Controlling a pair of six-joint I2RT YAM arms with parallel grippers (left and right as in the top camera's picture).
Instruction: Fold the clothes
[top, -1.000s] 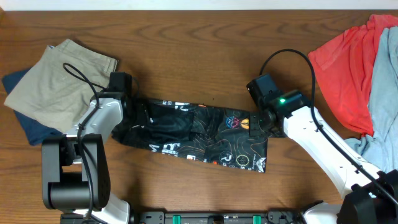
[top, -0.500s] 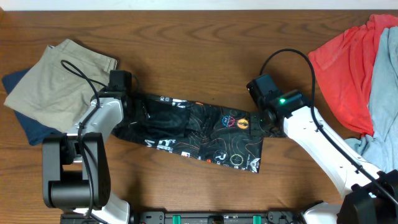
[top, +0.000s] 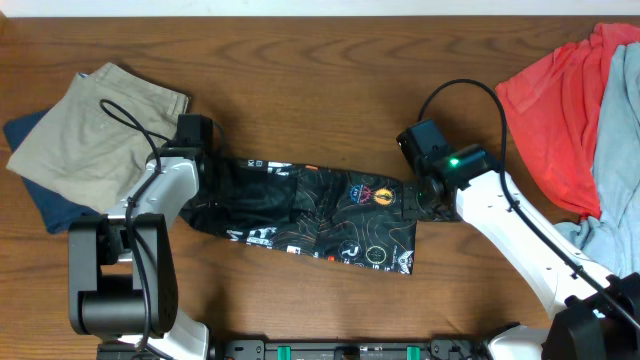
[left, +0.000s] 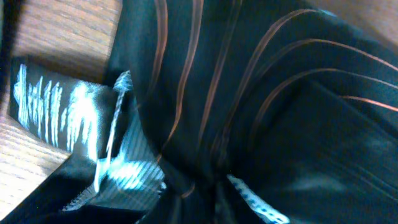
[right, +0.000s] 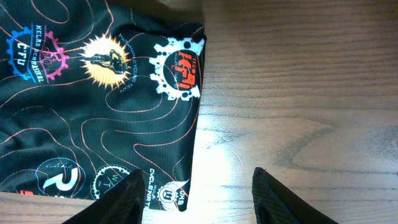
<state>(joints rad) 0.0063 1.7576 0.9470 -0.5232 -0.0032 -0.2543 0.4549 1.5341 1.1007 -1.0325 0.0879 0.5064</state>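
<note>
The clothes, a black jersey (top: 320, 215) with orange contour lines and small logos, lie crumpled in a long strip across the middle of the table. My left gripper (top: 205, 188) sits at its left end. In the left wrist view black cloth (left: 261, 93) fills the frame and its folds gather into a pinch at my left gripper (left: 211, 199), shut on it. My right gripper (top: 418, 196) hovers at the jersey's right edge. It is open (right: 199, 202), one finger above the logo corner of the jersey (right: 93, 112), the other above bare wood.
Khaki shorts (top: 95, 125) lie on a navy garment (top: 45, 205) at the far left. A red shirt (top: 555, 105) and a light blue garment (top: 615, 150) are heaped at the right edge. Bare wood table (top: 320, 90) lies behind the jersey.
The left jaws have closed on the jersey's left end. The jersey's right end has slid left and slightly up. The right gripper has stayed in place, open.
</note>
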